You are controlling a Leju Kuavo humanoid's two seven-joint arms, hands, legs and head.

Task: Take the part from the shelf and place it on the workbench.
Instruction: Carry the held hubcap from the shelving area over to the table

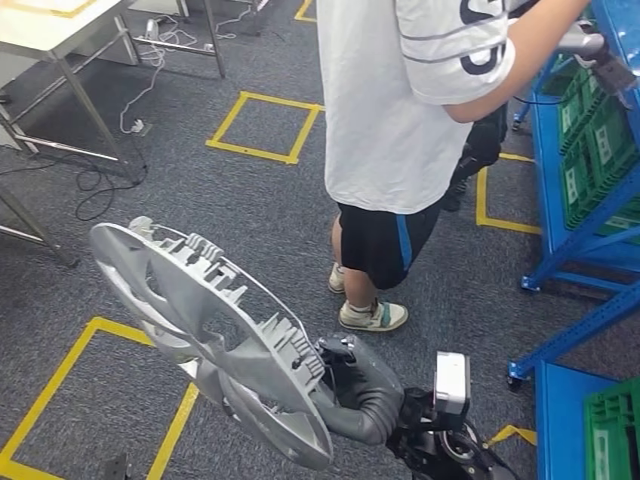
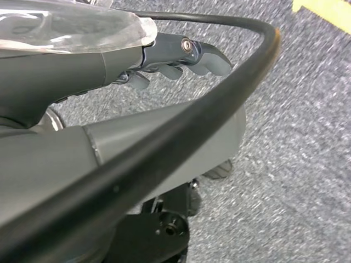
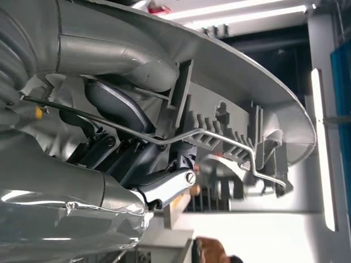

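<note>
The part is a silver plastic wheel cover (image 1: pixel 204 330) with ribbed clips on its inner side. It hangs tilted above the carpet, low in the head view. My right hand (image 1: pixel 362 390) grips it at its near rim. In the right wrist view the dark fingers (image 3: pixel 120 109) wrap the cover's inner ribs and wire ring, and the cover (image 3: pixel 248 82) stretches away from the hand. In the left wrist view my left hand (image 2: pixel 182 55) hangs over the grey carpet, its fingers loosely apart and holding nothing.
A person in a white shirt (image 1: pixel 392 100) stands close ahead, reaching towards the blue shelf (image 1: pixel 581 230) with green crates (image 1: pixel 596 150) at the right. A light table (image 1: pixel 53 30) stands far left, with cables (image 1: pixel 98 185) on the floor. Yellow tape squares (image 1: pixel 260 125) mark the carpet.
</note>
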